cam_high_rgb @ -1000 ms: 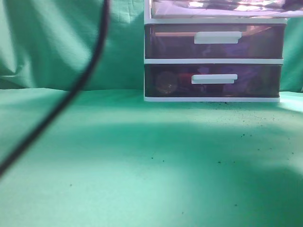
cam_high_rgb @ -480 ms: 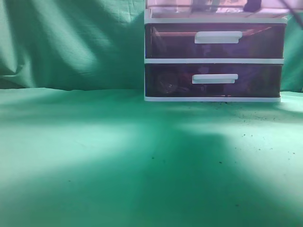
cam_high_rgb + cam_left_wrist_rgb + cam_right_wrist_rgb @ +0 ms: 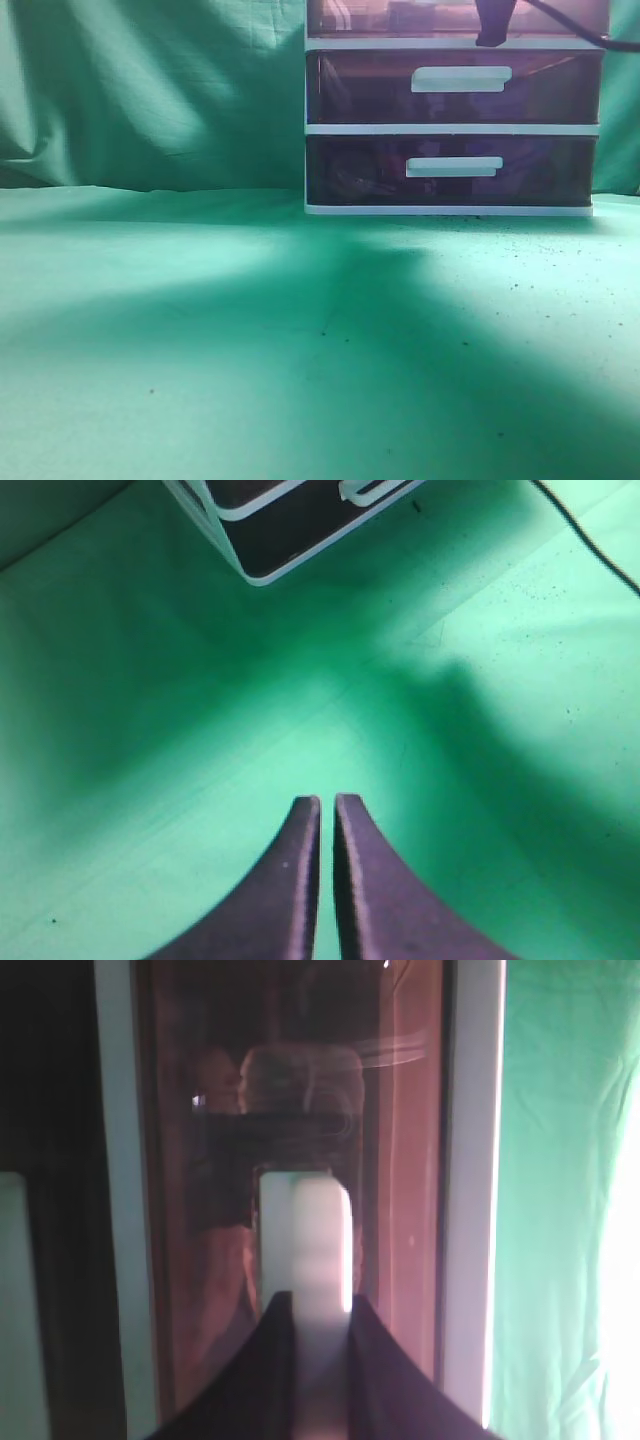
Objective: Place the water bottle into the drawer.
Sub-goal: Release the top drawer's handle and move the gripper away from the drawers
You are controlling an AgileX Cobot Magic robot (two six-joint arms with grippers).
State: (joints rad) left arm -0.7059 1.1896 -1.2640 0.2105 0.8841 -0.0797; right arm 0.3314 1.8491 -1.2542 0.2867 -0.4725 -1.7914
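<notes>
Green cloth covers everything; the drawer glows reddish-purple, translucent, with white handle between dark fingers.

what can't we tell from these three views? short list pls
- Water bottle: not clearly seen in any view. The right wrist view shows only blurred shapes behind the tinted drawer front.
- Top drawer in the exterior view: cut off by the upper edge, so how far it is open is unclear.
- Right gripper: closed on the white handle; fingertips hide the handle's lower part.
- Lower drawers' contents: dark, unreadable.
- Left gripper: closed, empty, over bare cloth.
</notes>
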